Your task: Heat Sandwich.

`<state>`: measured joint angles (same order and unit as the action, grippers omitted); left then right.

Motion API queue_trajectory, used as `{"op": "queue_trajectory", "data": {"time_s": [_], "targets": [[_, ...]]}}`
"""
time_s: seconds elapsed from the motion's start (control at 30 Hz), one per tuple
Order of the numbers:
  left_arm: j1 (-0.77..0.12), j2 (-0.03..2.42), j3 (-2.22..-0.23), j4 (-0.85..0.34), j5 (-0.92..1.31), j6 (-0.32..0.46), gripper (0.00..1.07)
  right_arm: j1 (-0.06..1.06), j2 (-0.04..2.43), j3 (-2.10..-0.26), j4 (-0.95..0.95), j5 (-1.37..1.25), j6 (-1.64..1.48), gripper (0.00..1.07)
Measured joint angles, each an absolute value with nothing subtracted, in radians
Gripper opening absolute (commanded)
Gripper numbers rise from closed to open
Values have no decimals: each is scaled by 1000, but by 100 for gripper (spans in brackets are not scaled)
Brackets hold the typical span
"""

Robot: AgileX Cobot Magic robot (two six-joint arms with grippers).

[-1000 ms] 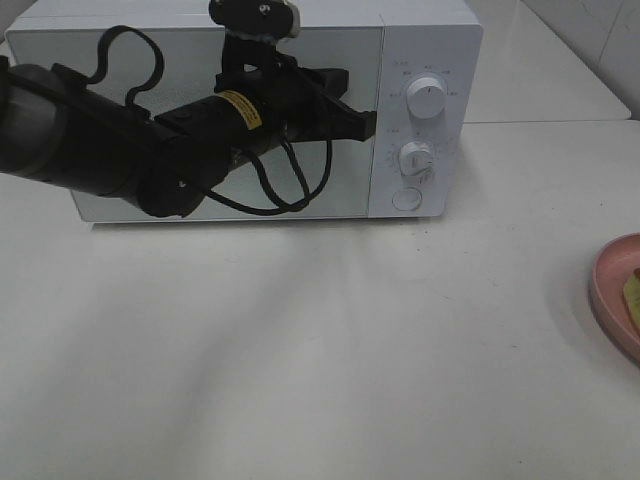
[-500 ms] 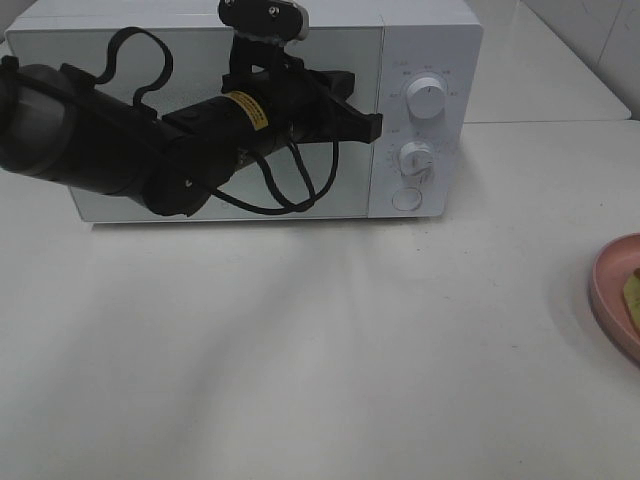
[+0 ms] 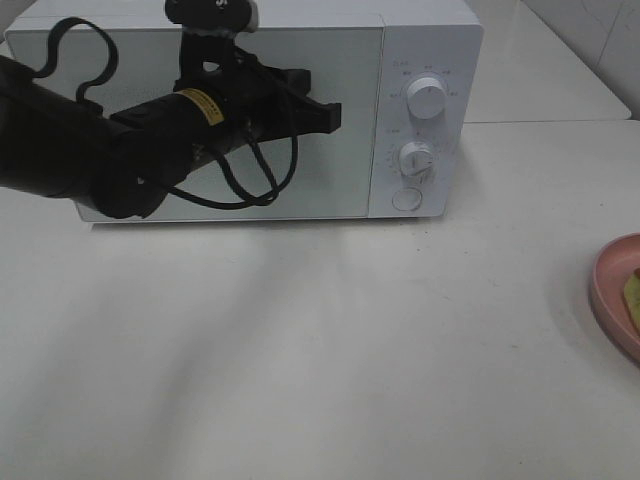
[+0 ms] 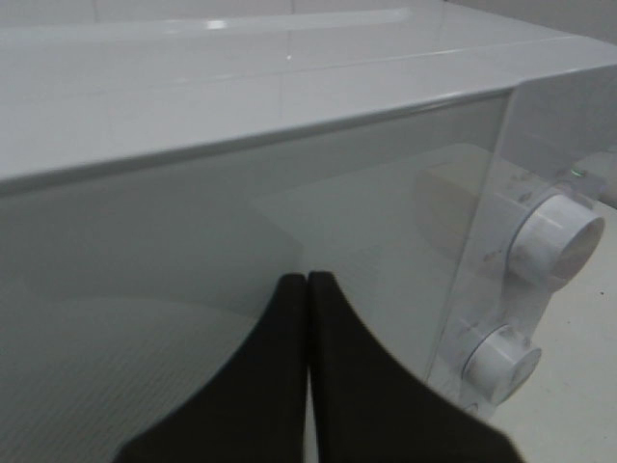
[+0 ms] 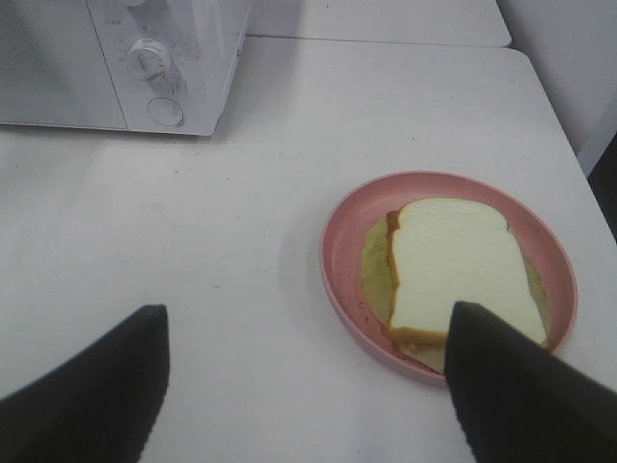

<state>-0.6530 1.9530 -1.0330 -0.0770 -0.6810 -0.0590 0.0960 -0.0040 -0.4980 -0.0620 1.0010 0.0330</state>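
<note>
Nothing heated yet — microwave (image 3: pixel 250 105) door closed, sandwich (image 5: pixel 458 270) on pink plate (image 5: pixel 342 236), well apart. Left gripper (image 4: pixel 307 289) pressed together, empty, before door; right gripper (image 5: pixel 308 386) spread over plate. Remaining: open, load, heat.

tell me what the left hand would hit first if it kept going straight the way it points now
Most likely the microwave door. The left hand, shut, points at the glass front just short of the knob panel. How close it already is remains unclear.

White-bread sandwich (image 5: pixel 453 275) with tan crust, pale yellow-green filling, lying flat on pink plate (image 5: pixel 347 217)
</note>
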Motion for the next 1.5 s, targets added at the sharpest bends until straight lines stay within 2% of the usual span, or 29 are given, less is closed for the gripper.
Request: {"op": "queue_trajectory", "data": {"time_s": [0.53, 0.57, 0.6, 0.67, 0.7, 0.73, 0.77, 0.93, 1.3, 1.43, 1.5], "targets": [[-706, 1781, -788, -82, -653, -60, 2, 96, -4, -498, -62, 1001, 33, 76], [-708, 1769, -776, -82, -630, -60, 8, 96, -4, -498, -62, 1001, 33, 76], [-708, 1749, -760, -84, -571, -64, 31, 96, -4, -498, -62, 1001, 33, 76], [-708, 1729, -752, -91, -503, -84, 65, 96, -4, -498, -62, 1001, 33, 76], [-708, 1729, -752, -91, -503, -84, 65, 96, -4, -498, -62, 1001, 33, 76], [-708, 1717, -751, -95, -457, -100, 86, 96, -4, -498, -62, 1001, 33, 76], [-708, 1692, -750, -99, -376, -128, 101, 96, -4, -498, -62, 1001, 33, 76], [-708, 1630, -750, -100, -184, -141, 96, 96, -4, -498, -62, 1001, 33, 76], [-708, 1518, -750, -52, 182, -146, 96, 96, -4, -498, -62, 1001, 33, 76], [-680, 1486, -750, -51, 314, -149, 96, 96, -4, -498, -62, 1001, 33, 76], [-638, 1469, -750, -51, 407, -149, 96, 96, -4, -498, -62, 1001, 33, 76]]}}
